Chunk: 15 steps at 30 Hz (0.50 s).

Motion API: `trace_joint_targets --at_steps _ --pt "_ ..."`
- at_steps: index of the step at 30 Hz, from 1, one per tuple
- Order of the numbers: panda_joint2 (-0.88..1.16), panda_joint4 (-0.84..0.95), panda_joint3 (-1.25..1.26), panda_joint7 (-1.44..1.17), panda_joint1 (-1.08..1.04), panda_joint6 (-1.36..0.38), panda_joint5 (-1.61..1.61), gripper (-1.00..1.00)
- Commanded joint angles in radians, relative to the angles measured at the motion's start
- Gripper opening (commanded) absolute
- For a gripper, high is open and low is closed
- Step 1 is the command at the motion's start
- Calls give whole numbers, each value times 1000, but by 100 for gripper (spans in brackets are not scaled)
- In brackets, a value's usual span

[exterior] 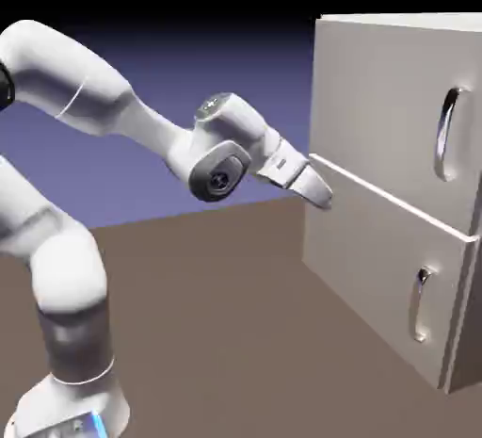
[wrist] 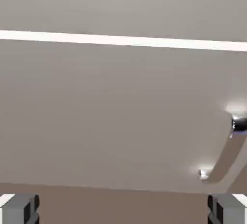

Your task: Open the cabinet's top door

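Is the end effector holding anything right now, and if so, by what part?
Nothing. The end effector is open and empty, close to the cabinet front, away from the top door's handle.

pale grey-beige cabinet, silver handles, white arm, brown floor

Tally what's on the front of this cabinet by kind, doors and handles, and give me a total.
Flat pale grey-beige door panels: 2, the larger top door and the shorter lower door.
Vertical silver metal handles: 2, the long curved top handle and the smaller lower handle.
Total: 4
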Motion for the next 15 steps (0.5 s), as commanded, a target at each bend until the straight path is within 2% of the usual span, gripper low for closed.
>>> trace_joint_targets --at_steps 1,15 --pt "-5 11 -19 -16 18 -1 -44 0" --pt "-75 165 -282 -235 264 -18 -652 0"
